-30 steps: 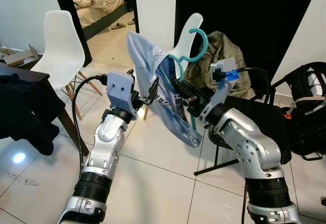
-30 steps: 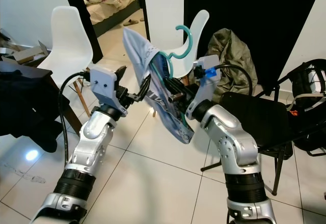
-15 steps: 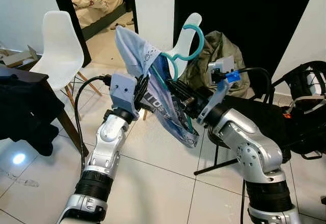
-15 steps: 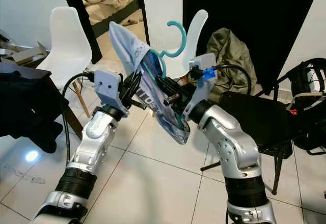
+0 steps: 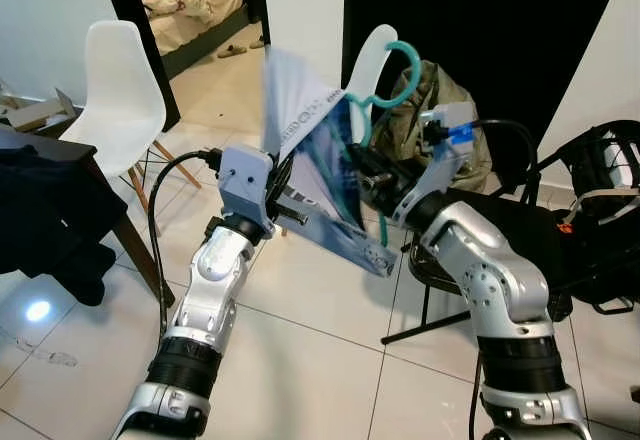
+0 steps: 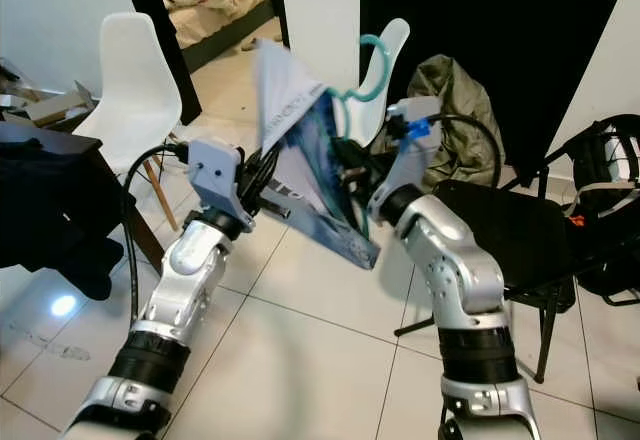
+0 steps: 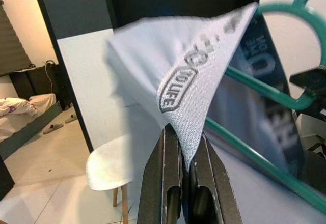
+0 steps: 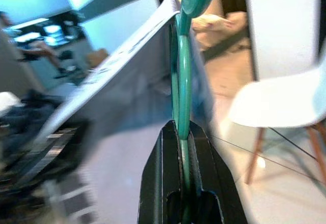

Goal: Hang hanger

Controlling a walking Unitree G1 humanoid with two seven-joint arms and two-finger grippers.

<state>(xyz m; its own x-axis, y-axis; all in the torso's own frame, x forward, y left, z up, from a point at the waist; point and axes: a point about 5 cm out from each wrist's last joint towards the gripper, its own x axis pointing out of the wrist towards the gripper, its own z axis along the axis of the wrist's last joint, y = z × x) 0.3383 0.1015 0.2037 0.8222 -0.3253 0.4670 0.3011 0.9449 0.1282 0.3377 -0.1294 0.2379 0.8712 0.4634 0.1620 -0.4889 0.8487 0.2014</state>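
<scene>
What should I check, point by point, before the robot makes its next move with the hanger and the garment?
1. Right gripper shut on the teal hanger: ok, the bar sits between its fingers.
2. Left gripper shut on the light blue garment: ok, the fabric corner is pinched.
3. Garment seated on both hanger shoulders: cannot tell; the cloth is stretched and blurred.
4. Hanger hook free of fabric: ok, it stands above the garment.
5. Rail or rod to hang on: cannot tell where it is.
6. Nearby obstacles: the white chair and the black folding chair stand close to the arms; not ok for wide swings.
</scene>
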